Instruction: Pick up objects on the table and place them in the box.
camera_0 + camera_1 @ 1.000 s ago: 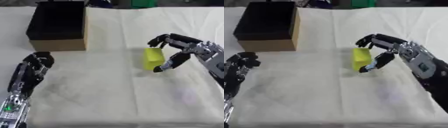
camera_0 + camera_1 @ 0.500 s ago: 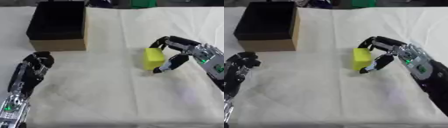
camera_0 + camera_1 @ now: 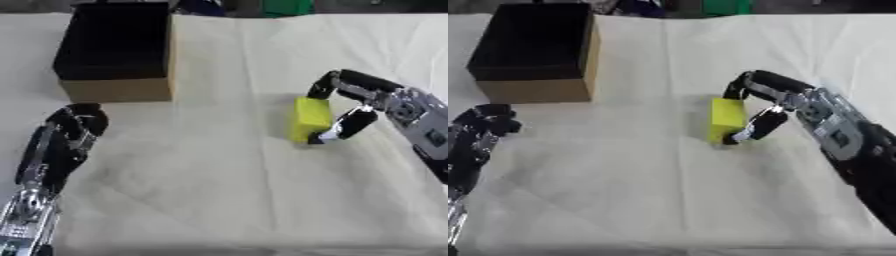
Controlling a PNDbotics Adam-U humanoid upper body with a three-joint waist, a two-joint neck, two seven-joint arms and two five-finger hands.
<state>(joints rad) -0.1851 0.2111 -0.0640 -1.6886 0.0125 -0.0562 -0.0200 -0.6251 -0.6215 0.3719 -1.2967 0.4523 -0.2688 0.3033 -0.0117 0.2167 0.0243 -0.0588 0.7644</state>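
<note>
Right hand (image 3: 363, 102) comes in from the right side, fingers curled over the top of the yellow block (image 3: 310, 119), thumb against its lower right side. It pinches the block between fingers and thumb.

Block sits mid-counter, right of centre, resting on the cloth (image 3: 219, 190). Cannot tell if it is lifted at all; its lower edge looks in contact with the cloth. It stands roughly upright, slightly tilted.

Box (image 3: 118, 50): far left of the counter, open top, black inside, brown cardboard wall facing the camera. Well apart from the block, up and to the left of it. Nothing visible inside; the interior is dark.

Left hand (image 3: 77, 125) is at the lower left, just in front of the box's near wall, fingers curled in, holding nothing. Its forearm runs down to the bottom left corner. Not touching the box.

Counter is covered with a cream cloth, wrinkled, with creases running across the middle and near side.

Far edge: some dark and green shapes behind the counter, can't make them out.
</note>
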